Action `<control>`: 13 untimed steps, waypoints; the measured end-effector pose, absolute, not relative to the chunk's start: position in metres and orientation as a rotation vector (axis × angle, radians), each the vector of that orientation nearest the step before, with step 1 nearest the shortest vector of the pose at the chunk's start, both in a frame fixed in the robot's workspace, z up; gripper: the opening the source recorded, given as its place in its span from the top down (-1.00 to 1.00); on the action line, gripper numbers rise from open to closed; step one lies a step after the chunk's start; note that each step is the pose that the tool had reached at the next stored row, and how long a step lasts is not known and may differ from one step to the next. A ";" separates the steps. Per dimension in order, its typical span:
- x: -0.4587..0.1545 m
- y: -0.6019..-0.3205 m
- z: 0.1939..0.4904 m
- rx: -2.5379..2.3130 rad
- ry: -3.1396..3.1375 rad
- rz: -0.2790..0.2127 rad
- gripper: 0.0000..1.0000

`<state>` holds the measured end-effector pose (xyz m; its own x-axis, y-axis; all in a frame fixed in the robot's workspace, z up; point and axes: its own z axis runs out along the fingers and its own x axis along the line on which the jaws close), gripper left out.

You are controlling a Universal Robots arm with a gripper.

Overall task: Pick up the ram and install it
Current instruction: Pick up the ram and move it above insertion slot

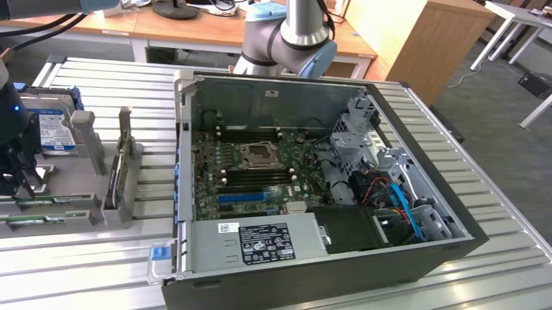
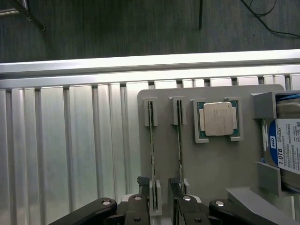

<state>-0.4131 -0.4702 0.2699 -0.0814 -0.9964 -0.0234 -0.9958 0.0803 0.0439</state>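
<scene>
Hand (image 2: 158, 185) status: fingers apart, above one end of the ram (image 2: 151, 140), with no clamp on it and no contact that can be confirmed. The ram stands on edge in the grey tray (image 2: 215, 164), seated in the tray's end brackets, so pick-up is judged not yet made and installation not begun.

A second stick (image 2: 179, 140) stands in the tray just beside the ram. One finger is still above the narrow gap between the two, and clearance there is tight. Whether it touches the second stick cannot be told. Farther along the tray are the processor chip (image 2: 219, 119) in its recess and the hard drive (image 2: 286, 145) at the tray's far end, both well apart from the hand.

Around the tray the slatted desk (image 2: 70, 150) offers open room. On the exterior view's right of the tray lies the open computer case (image 1: 285, 81). Its motherboard (image 1: 258, 181) is exposed, with walls, cables and a drive cage hemming the memory slots (image 1: 254, 173).
</scene>
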 end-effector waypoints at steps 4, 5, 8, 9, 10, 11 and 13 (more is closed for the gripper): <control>-0.413 -0.470 0.269 2.121 -2.300 -0.075 0.40; -0.413 -0.470 0.268 2.121 -2.300 -0.075 0.40; -0.413 -0.470 0.265 2.121 -2.300 -0.075 0.40; -0.413 -0.470 0.264 2.121 -2.300 -0.075 0.40; -0.413 -0.470 0.263 2.121 -2.300 -0.075 0.40; -0.413 -0.470 0.261 2.121 -2.300 -0.075 0.40; -0.413 -0.470 0.259 2.121 -2.300 -0.075 0.40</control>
